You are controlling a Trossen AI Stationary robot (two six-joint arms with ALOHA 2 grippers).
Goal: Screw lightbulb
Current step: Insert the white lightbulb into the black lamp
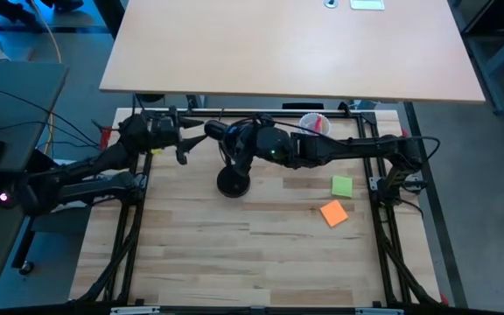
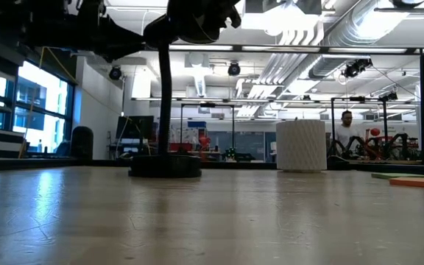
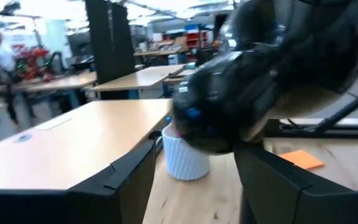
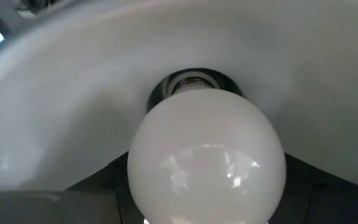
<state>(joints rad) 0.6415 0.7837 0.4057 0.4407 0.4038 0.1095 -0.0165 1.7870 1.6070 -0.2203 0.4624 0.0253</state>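
Item: small white rounded lightbulb (image 4: 207, 165) with a silvery-grey threaded base. It sits with its base entering the dark socket (image 4: 194, 85) inside the pale inner shade of the black desk lamp (image 1: 234, 182). Only the right wrist view shows it; the lamp head and the arms hide it from above.

Right gripper (image 1: 234, 140): the arm reaches from the table's right edge across to the lamp head, over the round lamp base. Its dark fingers (image 4: 92, 186) show on both sides of the bulb, set wide around the globe; whether they press on the glass cannot be told.

Left gripper (image 1: 192, 140): the arm stretches along the far left of the table, with the gripper just beside the lamp head. Its jaws stand spread, and nothing is between the fingers (image 3: 126, 180).

Container: white ribbed cylindrical cup (image 1: 313, 124) near the table's far edge, beside the right arm, holding a red item; what the item is cannot be made out.

Other: green square note (image 1: 342, 185) and orange square note (image 1: 333, 213) on the light wooden table (image 1: 261, 254), right of the lamp.

Background: a person (image 2: 344, 129) stands far off in the room.
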